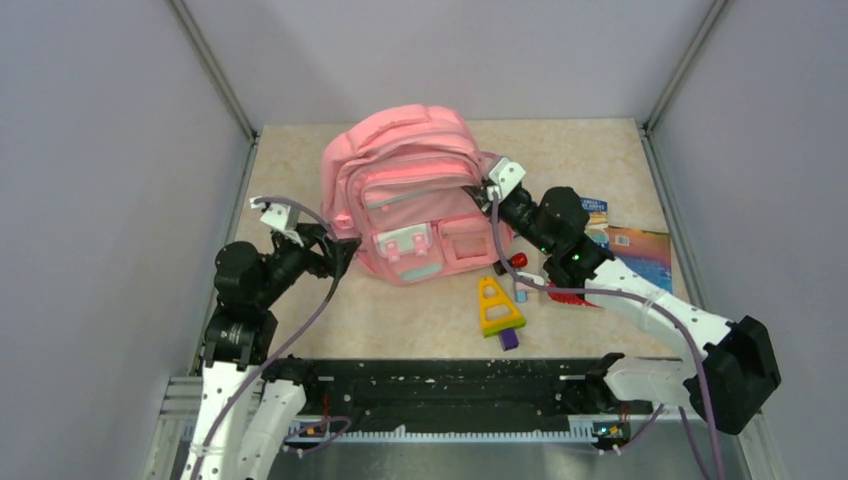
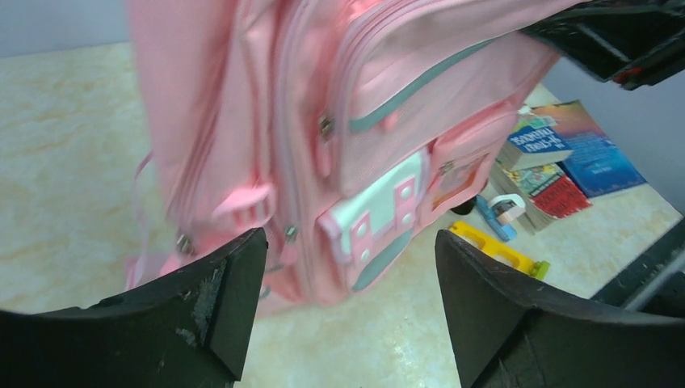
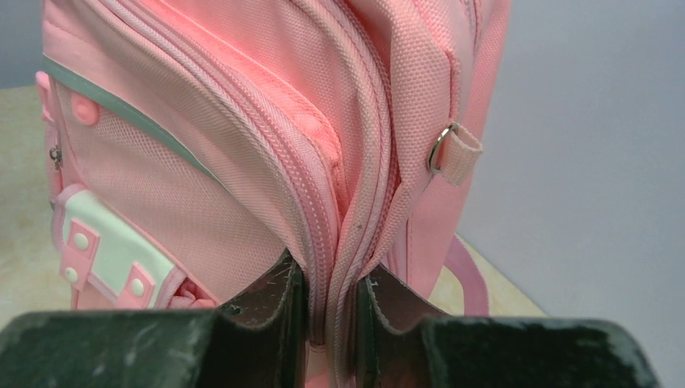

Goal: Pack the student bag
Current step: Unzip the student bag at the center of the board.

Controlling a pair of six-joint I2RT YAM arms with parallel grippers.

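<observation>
The pink student bag [image 1: 405,195] stands on the table at the back middle, its front pockets facing the arms. My right gripper [image 1: 483,190] is shut on a fold of the bag's zipper seam [image 3: 333,267] at its right side. My left gripper [image 1: 350,250] is open and empty just left of the bag's lower left corner; in the left wrist view the bag [image 2: 339,145] fills the space beyond its fingers [image 2: 218,299].
A yellow triangular ruler [image 1: 495,305] with a purple piece lies in front of the bag. Books [image 1: 630,250] lie at the right under my right arm, also in the left wrist view [image 2: 565,162]. A small blue item [image 2: 497,214] lies near them. Grey walls enclose the table.
</observation>
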